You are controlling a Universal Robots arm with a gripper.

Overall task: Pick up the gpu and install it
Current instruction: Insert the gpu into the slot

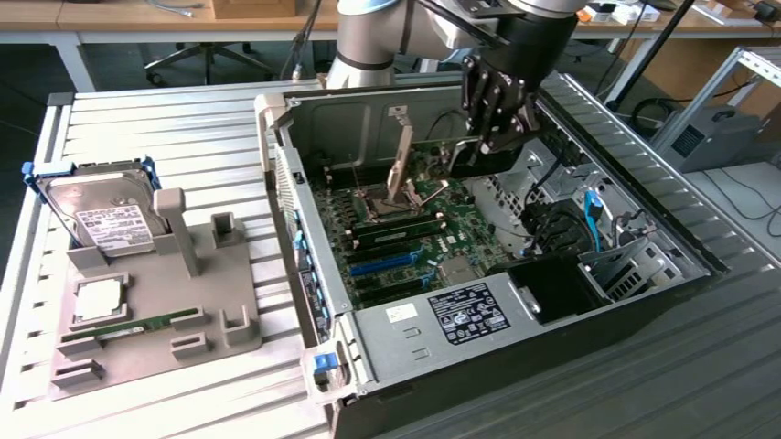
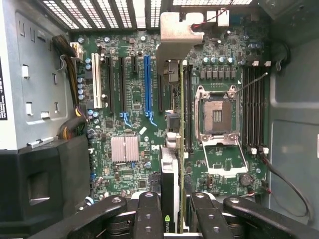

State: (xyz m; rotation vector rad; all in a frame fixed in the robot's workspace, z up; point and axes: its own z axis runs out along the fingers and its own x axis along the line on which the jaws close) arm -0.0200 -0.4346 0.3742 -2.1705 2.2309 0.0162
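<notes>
Your gripper (image 2: 172,201) is clamped on the gpu (image 2: 169,169). In the wrist view its black fingers (image 2: 149,211) press on both faces of the card, which is seen edge-on. A green logo shows on the edge nearest the camera.

Beyond the fingers the card runs out over the green motherboard (image 2: 134,109). It lines up between the long blue slot (image 2: 147,84) and the open CPU socket (image 2: 218,114). Its silvery end bracket (image 2: 180,32) stands at the far end, near the vented rear wall of the PC case (image 1: 659,219). You can tell from the exterior view that the card's lower edge is clear of the board.

In the exterior view the case lies open on its side on the slatted table (image 1: 159,119), with the labelled power supply (image 1: 458,315) at its near end. The arm reaches down into the case's far half, holding the dark card upright above the board.

Well apart, to the exterior view's left, sits a grey fixture (image 1: 159,357). On it are a silver hard drive (image 1: 110,224) propped on edge, a square chip (image 1: 98,300) and a narrow green memory stick (image 1: 128,326).
</notes>
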